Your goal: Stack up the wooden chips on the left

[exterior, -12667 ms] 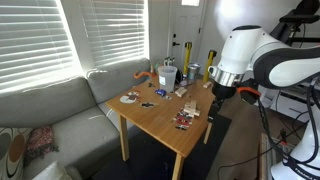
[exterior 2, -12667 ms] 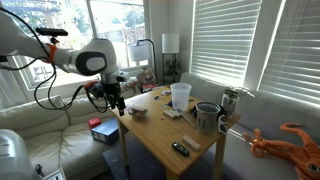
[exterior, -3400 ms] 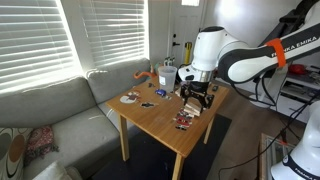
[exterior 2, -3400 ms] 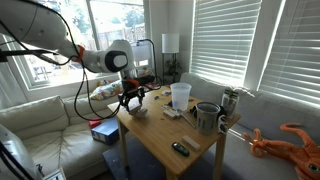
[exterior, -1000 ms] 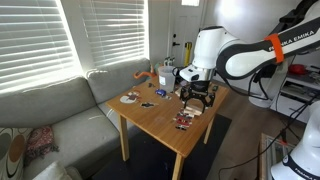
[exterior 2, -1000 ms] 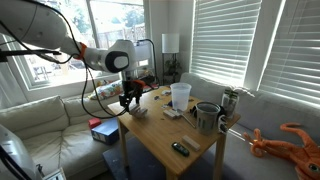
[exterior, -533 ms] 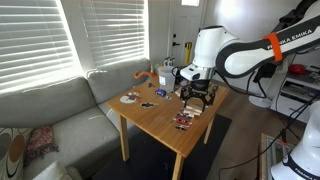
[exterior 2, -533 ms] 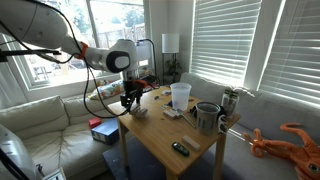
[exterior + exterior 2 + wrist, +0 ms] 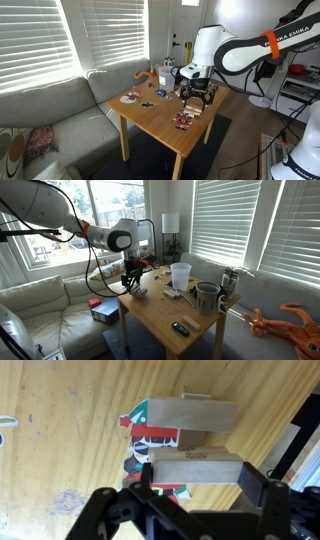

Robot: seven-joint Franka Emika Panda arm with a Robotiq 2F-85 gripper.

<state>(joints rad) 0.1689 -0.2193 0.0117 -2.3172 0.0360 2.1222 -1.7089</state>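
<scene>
In the wrist view my gripper (image 9: 195, 473) is shut on a pale wooden chip (image 9: 195, 468), held lengthwise between the two dark fingers (image 9: 250, 478). A second wooden chip (image 9: 192, 415) lies on the table just beyond it, parallel to the held one. Both sit over a red, green and dark printed piece (image 9: 148, 436). In both exterior views the gripper (image 9: 196, 100) (image 9: 128, 284) hangs low over the table's near end, and the chips are visible under it there.
A white cup (image 9: 180, 275), a metal mug (image 9: 207, 297) and a small black item (image 9: 180, 328) stand on the wooden table (image 9: 160, 315). A round white and red printed cutout (image 9: 129, 98) lies near the couch side. A grey sofa (image 9: 60, 110) borders the table.
Over the last second nothing has visibly moved. In the oldest frames the arm stood off the table's end; it now hangs over the table.
</scene>
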